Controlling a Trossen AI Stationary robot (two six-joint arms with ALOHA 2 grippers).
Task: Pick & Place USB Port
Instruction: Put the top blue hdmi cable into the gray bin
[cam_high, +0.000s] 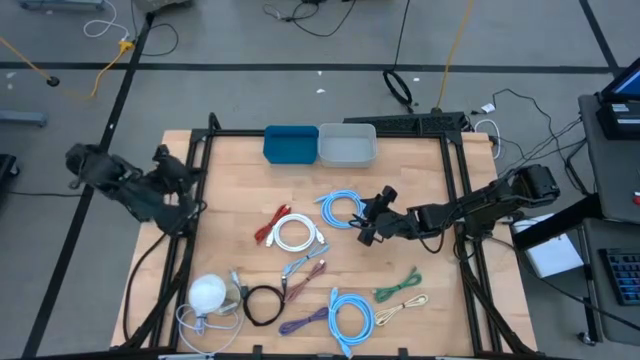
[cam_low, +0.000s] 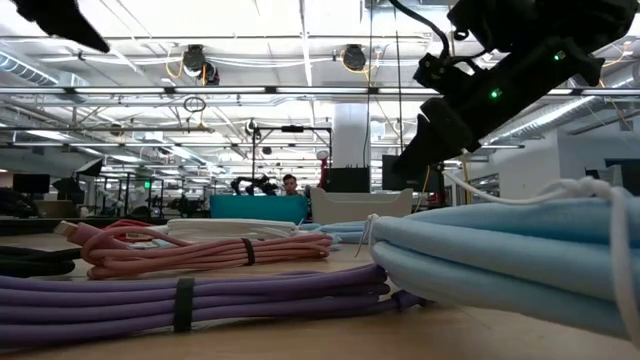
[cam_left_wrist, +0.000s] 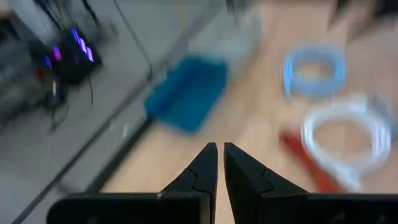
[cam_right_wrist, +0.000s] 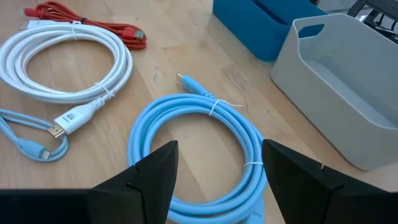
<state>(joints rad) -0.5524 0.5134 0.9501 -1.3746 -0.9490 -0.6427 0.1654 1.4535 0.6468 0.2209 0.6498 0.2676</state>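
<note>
The right claw (cam_high: 366, 222) hangs with its fingers spread wide and empty over a coiled light-blue cable (cam_right_wrist: 198, 155) — in the right wrist view the coil lies flat on the wooden table (cam_high: 230, 215) between the two dark fingers (cam_right_wrist: 149, 177), its connector end pointing away from the bins. Just beside that coil rests a white cable (cam_right_wrist: 62, 65), bundled in a ring with its USB plug trailing out, and a red cable (cam_right_wrist: 87, 22) lies touching the white ring's far side. A blue bin (cam_high: 291, 143) and a grey bin (cam_high: 347, 144) stand side by side at the table's far edge, touching each other; the grey bin shows nothing inside it in the right wrist view. Nearer the front edge lie a black cable (cam_high: 263, 304), a purple cable (cam_high: 305, 321), a second light-blue coil (cam_high: 351, 313), a green cable (cam_high: 397, 287) and a cream one (cam_high: 400, 310). The left claw (cam_high: 190, 213) moves at the table's left rim — fingers clenched together, gripping nothing.
</note>
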